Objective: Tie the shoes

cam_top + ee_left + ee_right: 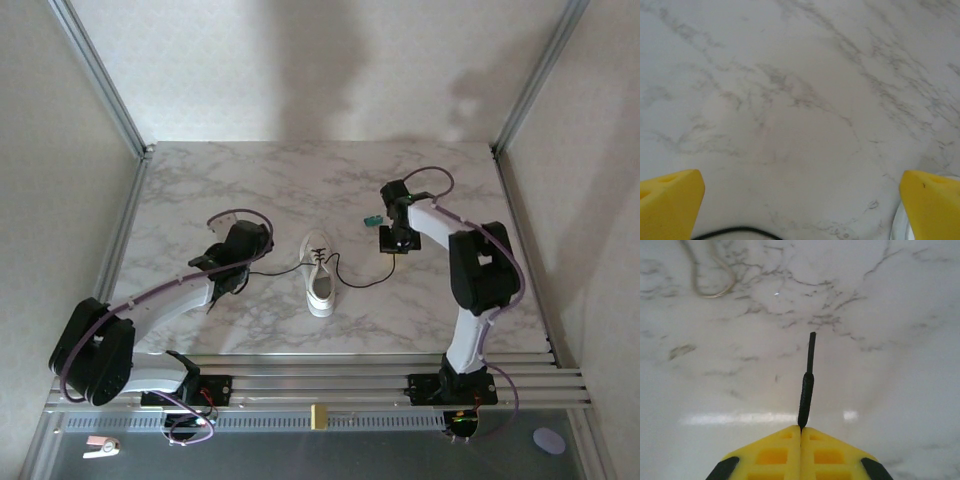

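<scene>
The white sneaker (320,281) is seen mid-frame in the top view on the marble table (200,180), with its black laces (352,278) trailed out to both sides. The right gripper (801,432) is placed right of the sneaker, fingers (770,455) pressed together — a lace tip (806,387) is pinched between them. The left gripper (800,197) is held left of the sneaker, yellow fingers spread wide over bare marble. A small green object (368,219) is seen upper right of the sneaker.

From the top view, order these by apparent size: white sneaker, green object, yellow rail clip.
Largest: white sneaker.
Next: yellow rail clip, though nearer the camera.
Smallest: green object.
</scene>
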